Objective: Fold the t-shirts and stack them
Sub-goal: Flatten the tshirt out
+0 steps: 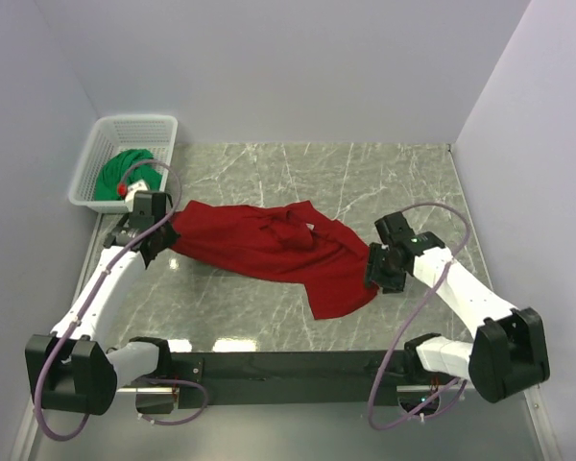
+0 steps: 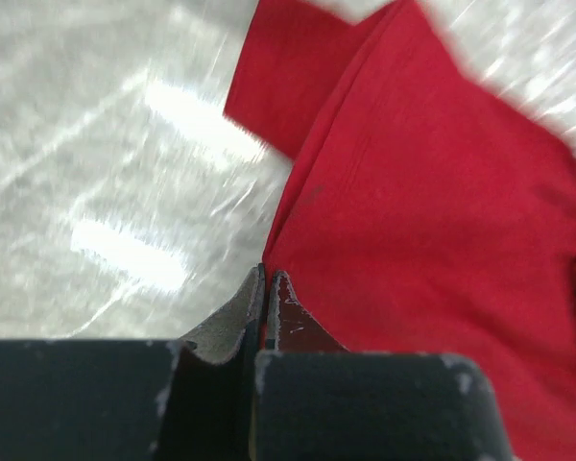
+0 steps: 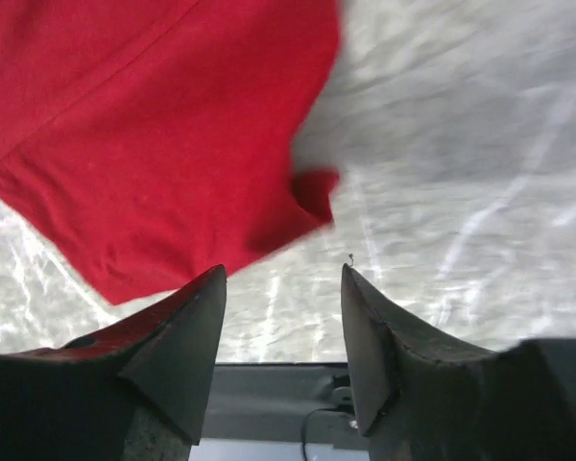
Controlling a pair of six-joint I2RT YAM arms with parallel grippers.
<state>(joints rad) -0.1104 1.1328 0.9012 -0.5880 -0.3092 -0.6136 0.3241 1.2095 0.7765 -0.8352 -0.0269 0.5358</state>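
Observation:
The deep red t-shirt (image 1: 278, 252) lies crumpled and stretched across the middle of the marble table. My left gripper (image 1: 161, 236) is shut on its left edge; in the left wrist view the jaws (image 2: 267, 274) pinch the red fabric (image 2: 422, 211). My right gripper (image 1: 375, 271) is open and empty, just right of the shirt's lower right corner; in the right wrist view the open gripper (image 3: 283, 274) hangs above bare table with red cloth (image 3: 163, 125) beyond it. The green t-shirt (image 1: 125, 175) sits bunched in the basket.
The white lattice basket (image 1: 154, 130) stands at the table's far left corner, just behind my left arm. White walls close the table on the back, left and right. The black arm mount (image 1: 288, 365) runs along the near edge.

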